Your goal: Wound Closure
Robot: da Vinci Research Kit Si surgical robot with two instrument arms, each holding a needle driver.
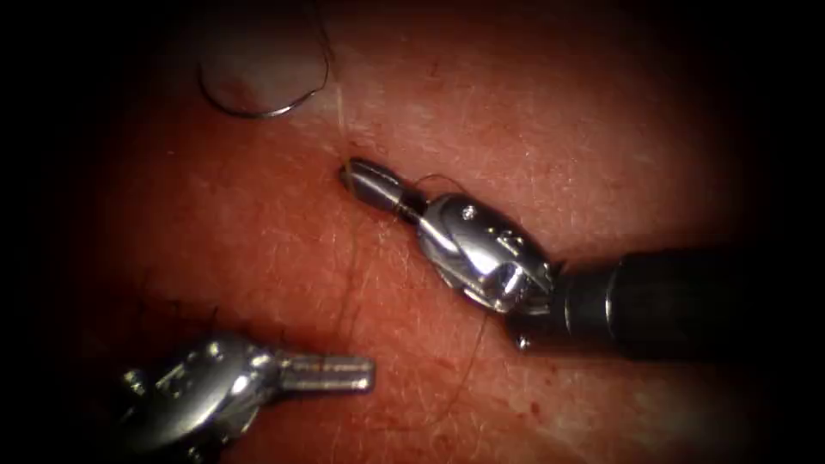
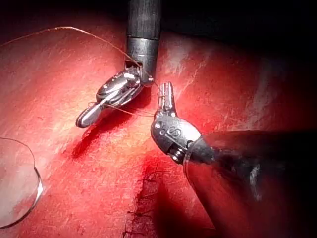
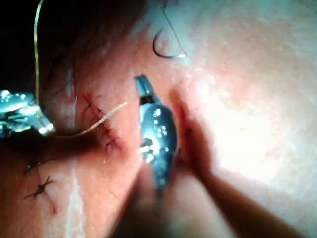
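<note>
Watching the needle (image 1: 266,113): it is lying free on the tissue (image 1: 559,129), its whole curve showing, and neither tool is holding it. It is sitting up and to the left of the right tool's tip, and no part of it is going into the tissue.
Thread (image 1: 342,112): it is running from the needle's end up toward the top edge of the endoscope view, and a strand is coming down from there to the right tool's tip.
Right tool (image 1: 354,174): it is coming in from the right with its jaws pressed together and its tip resting against the thread. I cannot tell whether it is actually gripping the thread.
Left tool (image 1: 365,374): it is hovering well below the right tool, and its jaws are looking closed. In the endoscope view I am seeing nothing between them.
Left wrist view: I am seeing the thread passing just beside the left tool's tip (image 2: 166,91) and another strand crossing the right tool's jaws. I cannot tell whether either tool is pinching it. A row of dark stitches (image 2: 141,210) is showing near the left tool's shaft.
Right wrist view: I am seeing more stitches (image 3: 101,124) along the closed cut, with a pale strand of thread arching over them between the two tools.
</note>
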